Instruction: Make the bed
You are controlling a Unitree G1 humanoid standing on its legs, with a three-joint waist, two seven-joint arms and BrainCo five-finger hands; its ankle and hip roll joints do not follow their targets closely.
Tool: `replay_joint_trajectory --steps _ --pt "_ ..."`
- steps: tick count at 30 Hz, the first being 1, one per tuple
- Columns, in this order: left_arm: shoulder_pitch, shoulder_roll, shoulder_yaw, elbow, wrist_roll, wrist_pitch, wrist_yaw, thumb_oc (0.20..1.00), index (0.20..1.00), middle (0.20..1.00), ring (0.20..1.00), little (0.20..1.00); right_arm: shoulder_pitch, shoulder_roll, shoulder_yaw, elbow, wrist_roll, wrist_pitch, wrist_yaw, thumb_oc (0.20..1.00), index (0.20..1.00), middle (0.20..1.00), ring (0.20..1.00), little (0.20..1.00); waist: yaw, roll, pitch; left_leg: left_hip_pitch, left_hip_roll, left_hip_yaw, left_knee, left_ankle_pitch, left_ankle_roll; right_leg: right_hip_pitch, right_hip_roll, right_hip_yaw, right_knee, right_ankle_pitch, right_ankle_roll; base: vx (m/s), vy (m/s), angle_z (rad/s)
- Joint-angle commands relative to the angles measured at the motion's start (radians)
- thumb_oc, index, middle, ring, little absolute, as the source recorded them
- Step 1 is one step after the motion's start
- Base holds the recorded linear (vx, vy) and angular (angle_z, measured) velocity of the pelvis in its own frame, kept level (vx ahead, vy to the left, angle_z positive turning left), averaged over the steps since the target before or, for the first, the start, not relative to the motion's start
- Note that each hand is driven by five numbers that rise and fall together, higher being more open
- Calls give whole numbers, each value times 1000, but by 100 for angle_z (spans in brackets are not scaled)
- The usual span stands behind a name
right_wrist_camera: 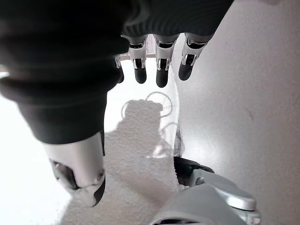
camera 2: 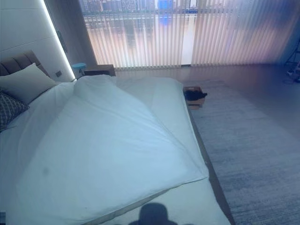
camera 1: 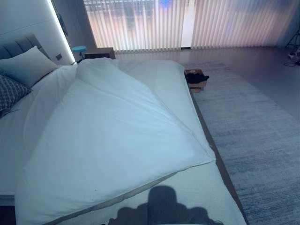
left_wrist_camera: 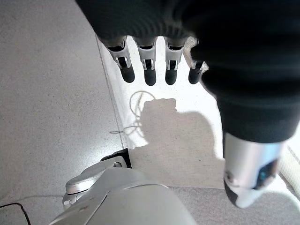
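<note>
So, one white duvet (camera 1: 108, 140) lies skewed across the bed (camera 1: 206, 192), one corner near the right edge. Two pillows sit at the headboard: a plain pillow (camera 1: 26, 65) and a patterned pillow (camera 1: 9, 91). Both my hands hang above the floor, left hand (left_wrist_camera: 243, 70) and right hand (right_wrist_camera: 61, 65), fingers relaxed, holding nothing.

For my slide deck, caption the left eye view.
Rumpled white duvet lying diagonally across the bed, grey pillow at the headboard.
</note>
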Motion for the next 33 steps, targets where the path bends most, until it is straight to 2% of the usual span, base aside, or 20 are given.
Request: replay_joint_trajectory --steps 1,20,29,33 --pt "-68 -9 -23 34 37 -11 -4 1000 1000 1000 1000 1000 -61 8 10 24 0 -19 1 1000 1000 1000 1000 1000 3 -55 20 54 -36 25 0 -68 2 -20 -40 11 5 59 57 0 0 0" --pt "-53 -23 -3 59 24 -7 13 1000 1000 1000 1000 1000 -61 15 14 24 -3 -23 -7 1000 1000 1000 1000 1000 9 -50 32 50 -36 20 0 -68 -4 -19 -43 -6 5 55 55 0 0 0" --pt "-59 -24 -3 47 -1 -10 24 1000 1000 1000 1000 1000 -82 24 -11 -10 87 -35 -16 1000 1000 1000 1000 1000 9 -44 53 25 -36 18 0 -63 -5 -41 -46 -15 5 60 59 0 0 0" --pt "-70 -25 -7 35 -29 -14 36 1000 1000 1000 1000 1000 -113 35 -33 -51 196 -51 -28 1000 1000 1000 1000 1000 8 -38 75 1 -36 20 0 -56 -7 -66 -47 -18 5 67 61 -12 4 0"
